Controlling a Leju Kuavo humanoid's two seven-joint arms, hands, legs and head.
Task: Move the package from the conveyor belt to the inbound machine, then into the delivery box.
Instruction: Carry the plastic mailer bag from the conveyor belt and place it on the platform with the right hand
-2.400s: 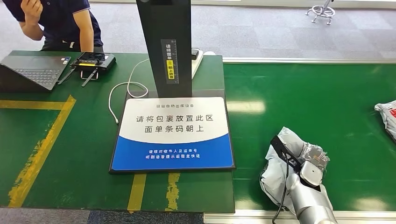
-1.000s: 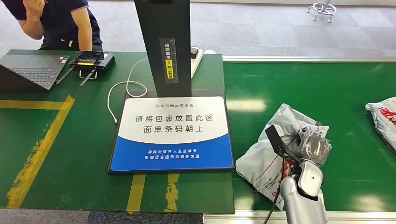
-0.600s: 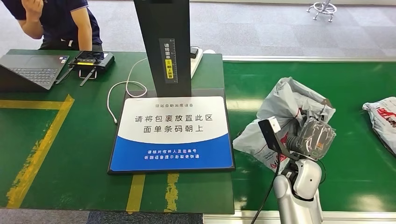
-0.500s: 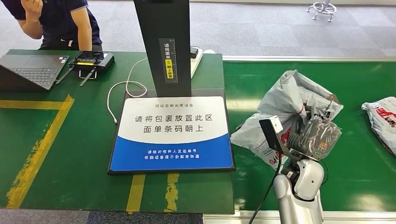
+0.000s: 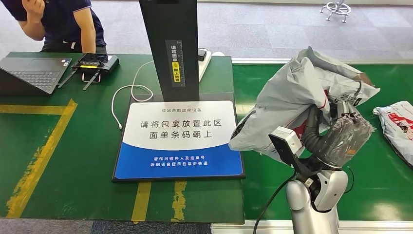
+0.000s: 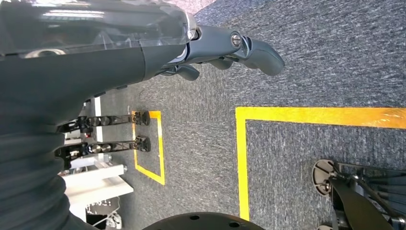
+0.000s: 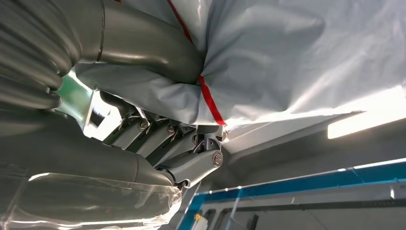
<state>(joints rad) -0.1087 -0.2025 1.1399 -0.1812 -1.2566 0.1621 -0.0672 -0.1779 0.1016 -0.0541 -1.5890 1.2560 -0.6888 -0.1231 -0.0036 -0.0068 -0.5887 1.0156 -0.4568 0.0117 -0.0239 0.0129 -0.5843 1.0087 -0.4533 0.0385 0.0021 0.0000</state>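
We see the package [image 5: 297, 97] as a soft, crumpled grey plastic mailer bag with a thin red stripe, its film creased into loose folds, and it hangs clear above the green conveyor belt [image 5: 316, 78], just beside the right edge of the inbound machine [image 5: 180, 139]. Our right hand [image 5: 343, 129], wrapped in a clear plastic cover over a grey ribbed sleeve, is raised on its silver arm and grips the bag from below; in the right wrist view the thick grey thumb [image 7: 148, 45] presses into the film on one side while the darker fingers [image 7: 191, 153] curl under a bunched fold, so the hand holds the package [image 7: 297, 52] firmly. The inbound machine is a flat rectangular pad, white above and blue below with printed characters, standing before a tall dark post. A second grey parcel [image 5: 397, 124] lies flat on the belt well apart to the right. Our left hand [image 6: 225, 50] hangs over grey carpet marked with yellow lines, its dark fingers loosely bent and holding nothing. A person [image 5: 58, 22] sits behind a laptop [image 5: 34, 73].
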